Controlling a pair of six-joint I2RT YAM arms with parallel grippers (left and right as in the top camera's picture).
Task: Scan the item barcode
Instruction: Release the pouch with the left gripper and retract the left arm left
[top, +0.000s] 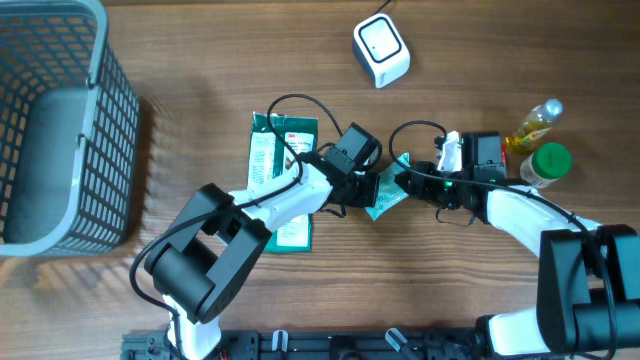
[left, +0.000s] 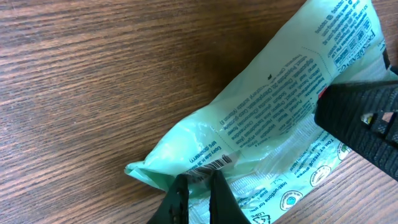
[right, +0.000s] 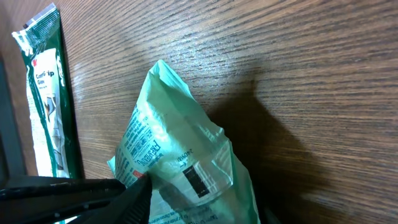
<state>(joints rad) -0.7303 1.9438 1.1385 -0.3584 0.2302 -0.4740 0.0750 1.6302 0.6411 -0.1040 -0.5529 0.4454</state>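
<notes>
bearing barcode (right: 196, 181): pale green pouch (right: 163, 118)

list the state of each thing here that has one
pale green plastic packet, held by the left gripper, barcode visible
left gripper, fingers shut on the packet
right gripper, fingers closing on the packet
grey mesh basket, empty
green-lidded jar, lid on
dark green flat packet, lying flat

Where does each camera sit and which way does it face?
Overhead: above the table, facing straight down; both arms meet at the pale green packet.
Left wrist: on the left arm, facing the packet; left claw shows, pinching its edge.
Right wrist: on the right arm, facing the packet; one dark finger shows.
Only the right wrist view shows the barcode.
</notes>
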